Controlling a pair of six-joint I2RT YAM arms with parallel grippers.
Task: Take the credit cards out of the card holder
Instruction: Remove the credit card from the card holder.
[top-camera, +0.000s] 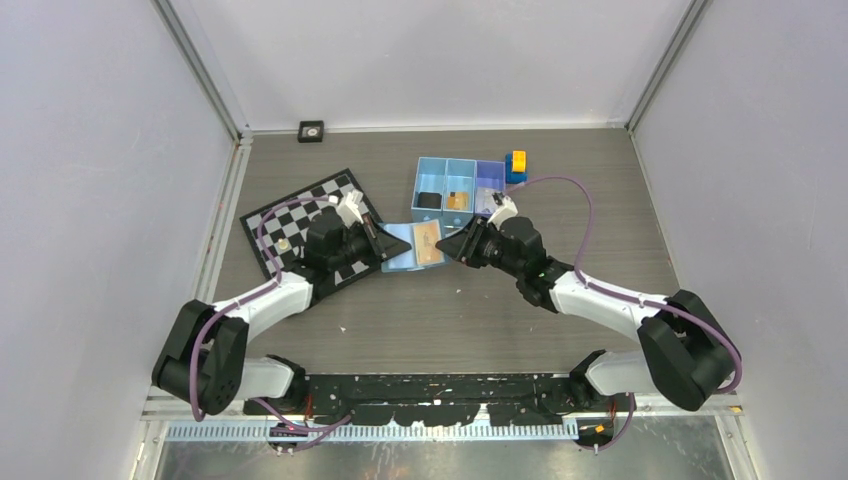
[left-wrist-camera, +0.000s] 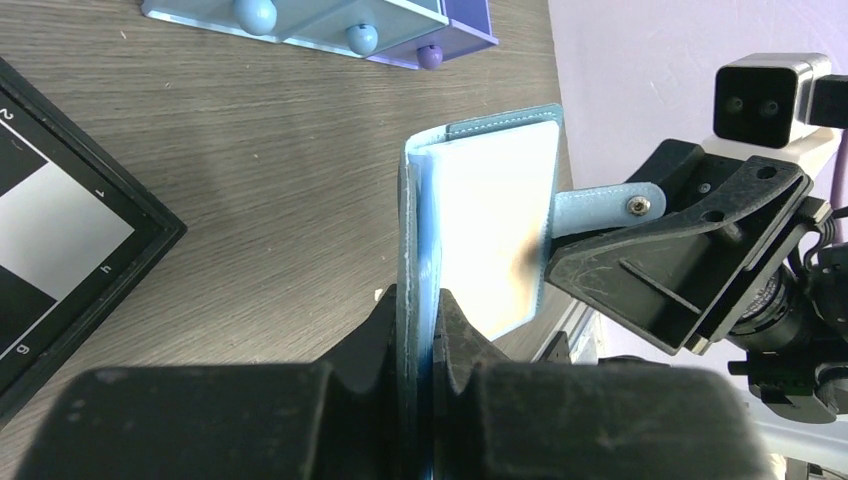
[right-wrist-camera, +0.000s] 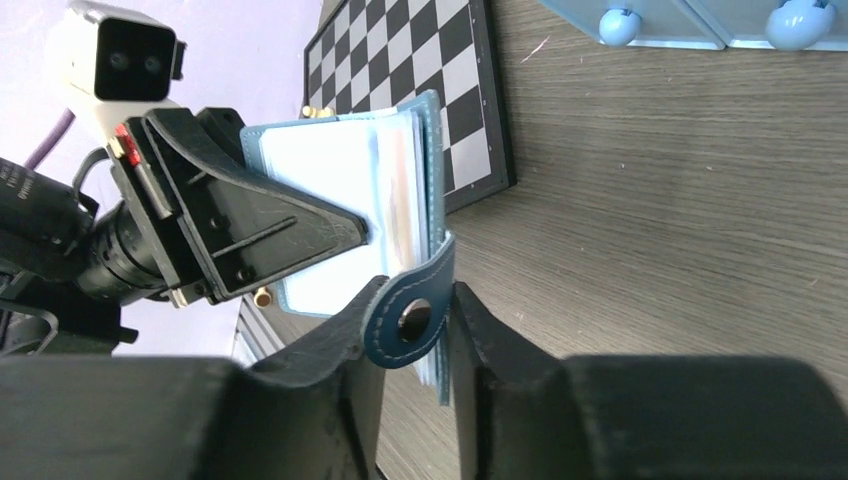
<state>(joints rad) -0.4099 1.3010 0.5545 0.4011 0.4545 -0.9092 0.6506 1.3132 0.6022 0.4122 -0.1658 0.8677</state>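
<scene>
The blue card holder (top-camera: 412, 246) is held open above the table between my two grippers. A tan-brown credit card (top-camera: 428, 243) shows in its right half. My left gripper (top-camera: 385, 243) is shut on the holder's left edge; in the left wrist view (left-wrist-camera: 417, 335) the fingers pinch the blue edge, and the open leaf (left-wrist-camera: 490, 215) looks pale whitish. My right gripper (top-camera: 453, 247) is partly open around the right side. In the right wrist view (right-wrist-camera: 415, 335) its fingers stand apart around the snap strap (right-wrist-camera: 410, 320) and the holder's edge (right-wrist-camera: 340, 190). I cannot make out a separate pale card.
A three-compartment blue tray (top-camera: 448, 172) stands behind the holder, with a black item and a tan item inside. Yellow-and-blue blocks (top-camera: 517, 165) sit at its right. A chessboard (top-camera: 285, 215) lies under my left arm. A small black square (top-camera: 311, 130) sits by the back wall.
</scene>
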